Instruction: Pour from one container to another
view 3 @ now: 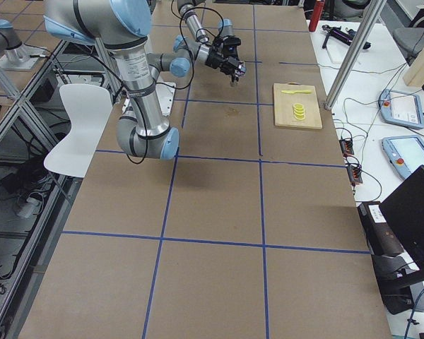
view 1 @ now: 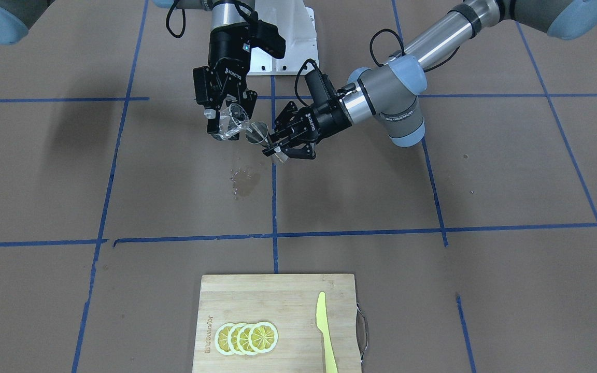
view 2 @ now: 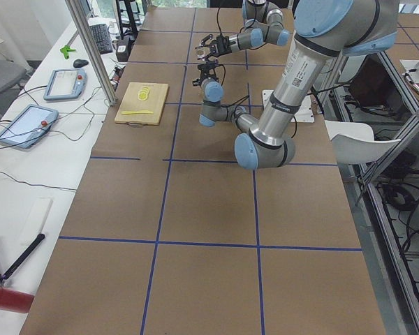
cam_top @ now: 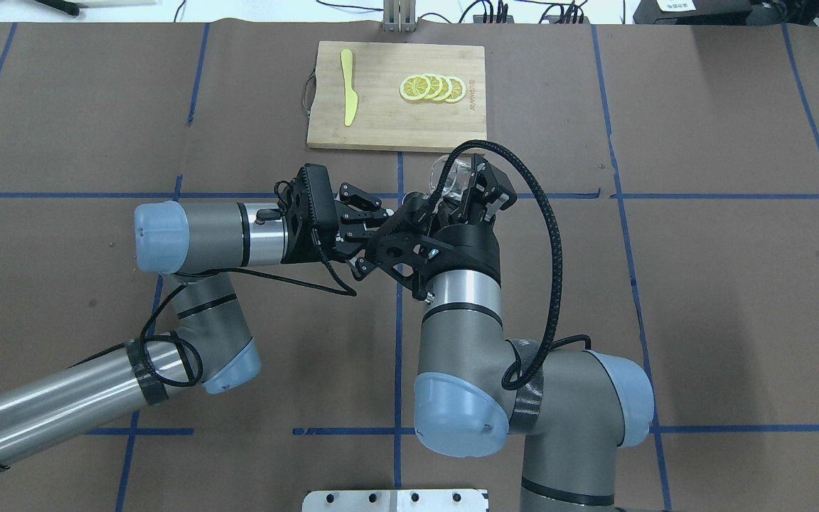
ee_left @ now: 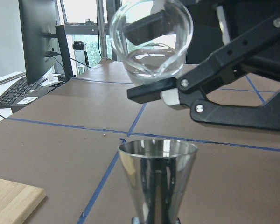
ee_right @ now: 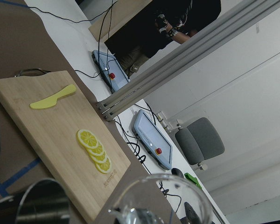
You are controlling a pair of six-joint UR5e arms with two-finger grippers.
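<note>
A clear glass cup (view 1: pixel 233 122) hangs tilted in the air, with my right gripper (view 1: pixel 230 120) shut on it. Its mouth leans toward a steel cone-shaped jigger (view 1: pixel 260 133) held upright just beside and below it, my left gripper (view 1: pixel 276 151) shut on its lower part. From the left wrist, the jigger's open rim (ee_left: pixel 157 148) sits directly under the glass (ee_left: pixel 151 42), which holds a little clear liquid; a black finger (ee_left: pixel 154 91) of the right gripper crosses beneath it. From overhead, the glass (cam_top: pixel 445 173) shows ahead of the right gripper (cam_top: pixel 463 186), and the left gripper (cam_top: pixel 374 220) is partly hidden behind the right wrist.
A wet patch (view 1: pixel 244 178) darkens the brown paper below the grippers. A wooden cutting board (view 1: pixel 257 295) with lemon slices (view 1: pixel 246 338) and a yellow knife (view 1: pixel 324 331) lies at the table's far edge. A person (ee_right: pixel 172 23) stands past that edge.
</note>
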